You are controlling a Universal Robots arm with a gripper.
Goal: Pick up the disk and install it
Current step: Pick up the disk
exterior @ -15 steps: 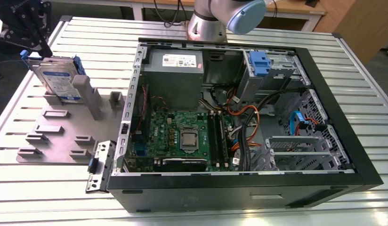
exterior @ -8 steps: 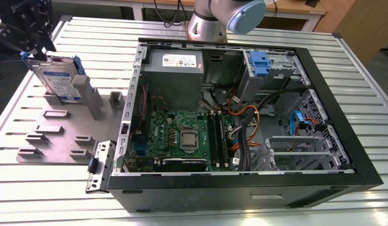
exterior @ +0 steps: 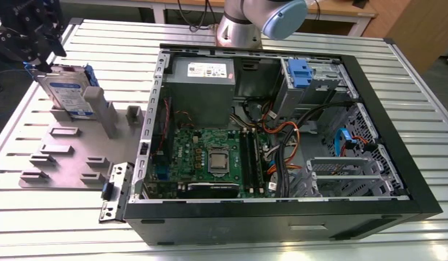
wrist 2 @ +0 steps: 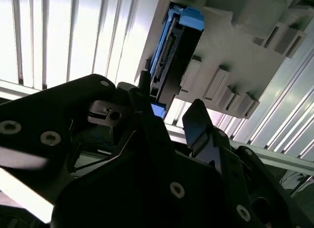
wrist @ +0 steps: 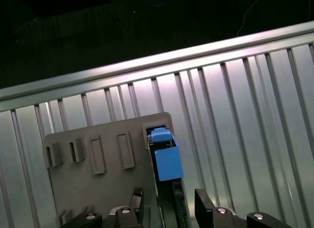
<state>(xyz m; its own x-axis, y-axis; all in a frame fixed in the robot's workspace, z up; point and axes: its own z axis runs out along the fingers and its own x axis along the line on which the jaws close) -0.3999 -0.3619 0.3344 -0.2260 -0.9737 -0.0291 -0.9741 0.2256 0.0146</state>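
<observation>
Silver disk in blue caddy is standing on edge in the grey holder on the slatted table, beside the case, toward the exterior view's left. We are seeing the gripper hovering at its top end, jaws wide, straddling it untouched. We are judging this the pick-up step. The grasp is calling for centring on the flat faces. Long axis is running upright, label facing the exterior camera.

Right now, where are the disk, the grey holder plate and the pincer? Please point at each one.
disk (exterior: 67,92), exterior view, on its labelled flat face.
grey holder plate (exterior: 75,148), exterior view, on a bare part between slots.
pincer (wrist: 170,198), first wrist view, midway between its fingertips.
</observation>
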